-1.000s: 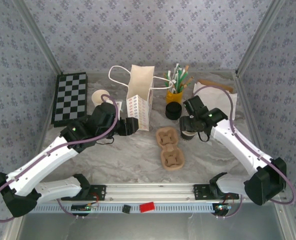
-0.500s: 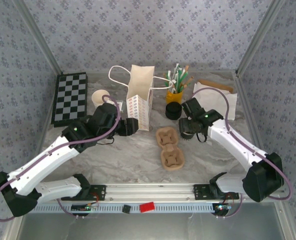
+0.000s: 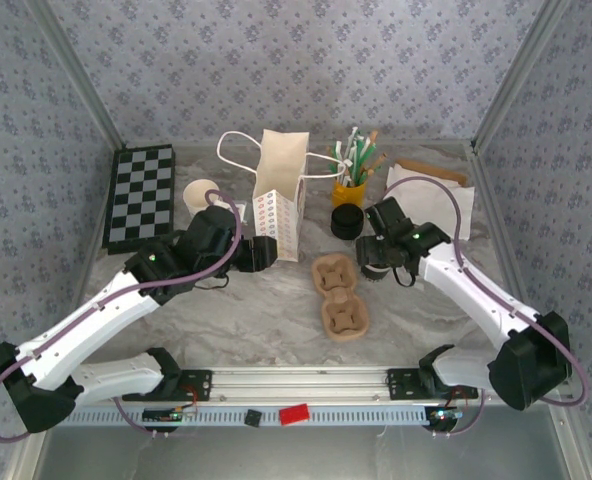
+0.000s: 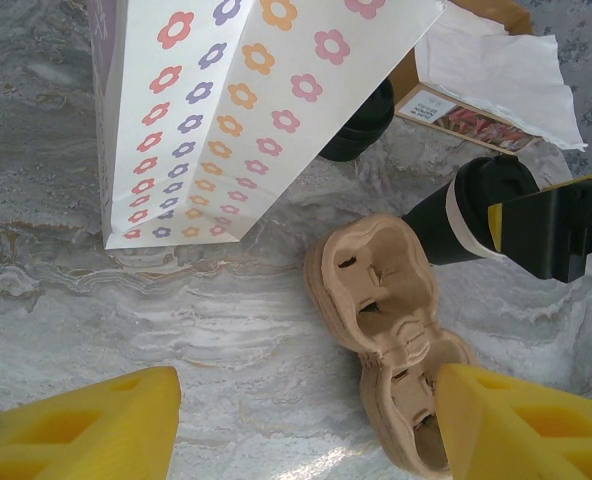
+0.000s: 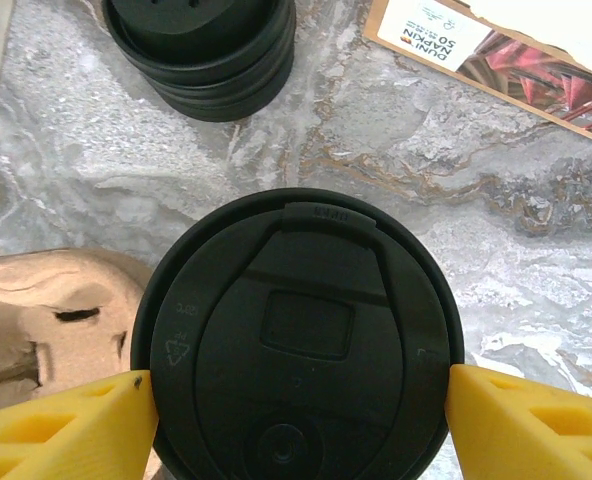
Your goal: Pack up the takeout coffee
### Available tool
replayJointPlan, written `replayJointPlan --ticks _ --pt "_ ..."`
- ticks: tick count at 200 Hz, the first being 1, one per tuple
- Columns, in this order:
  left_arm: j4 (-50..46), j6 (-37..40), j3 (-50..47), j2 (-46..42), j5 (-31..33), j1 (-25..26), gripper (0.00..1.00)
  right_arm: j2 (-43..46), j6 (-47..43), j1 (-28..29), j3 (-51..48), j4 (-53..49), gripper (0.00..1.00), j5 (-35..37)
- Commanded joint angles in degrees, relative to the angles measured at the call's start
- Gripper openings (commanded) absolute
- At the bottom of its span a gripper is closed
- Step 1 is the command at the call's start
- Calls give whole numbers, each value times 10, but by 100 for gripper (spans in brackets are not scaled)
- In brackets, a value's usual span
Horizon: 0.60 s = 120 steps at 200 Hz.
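Observation:
The takeout coffee (image 5: pixel 296 340), a dark cup with a round black lid, sits between the yellow pads of my right gripper (image 5: pixel 301 415), which press the lid's rim on both sides. From above, the cup (image 3: pixel 375 265) is just right of the brown pulp cup carrier (image 3: pixel 339 296), under the right gripper (image 3: pixel 381 255). In the left wrist view the cup (image 4: pixel 456 215) leans beside the carrier (image 4: pixel 386 310). My left gripper (image 4: pixel 306 420) is open over bare table, nothing between its fingers, next to the flowered paper bag (image 4: pixel 236 100).
The white bag (image 3: pixel 279 195) stands upright at the back centre. A stack of black lids (image 3: pixel 347 221), a yellow pot of stirrers (image 3: pixel 351 180) and napkins (image 3: pixel 426 185) lie behind the cup. A checkerboard (image 3: pixel 141 195) and nested cups (image 3: pixel 202 193) are at the back left.
My right gripper has barely moved with the coffee. The left arm has stayed still.

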<state>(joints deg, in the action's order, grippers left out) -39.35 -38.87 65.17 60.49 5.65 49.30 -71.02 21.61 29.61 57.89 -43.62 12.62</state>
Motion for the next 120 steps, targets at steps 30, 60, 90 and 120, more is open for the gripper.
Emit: replayJointPlan --ticks 30,60,90,120 --pt "-2 7 4 -1 11 4 68 8 5 -1 -13 -19 77 6" --pt "-2 7 4 0 11 4 68 6 7 -1 -24 -12 77 4" --pt "-3 6 4 -1 12 4 68 -2 9 -2 -28 -12 78 3" --pt "-3 6 4 0 12 4 68 -1 9 -2 -21 -12 81 -2"
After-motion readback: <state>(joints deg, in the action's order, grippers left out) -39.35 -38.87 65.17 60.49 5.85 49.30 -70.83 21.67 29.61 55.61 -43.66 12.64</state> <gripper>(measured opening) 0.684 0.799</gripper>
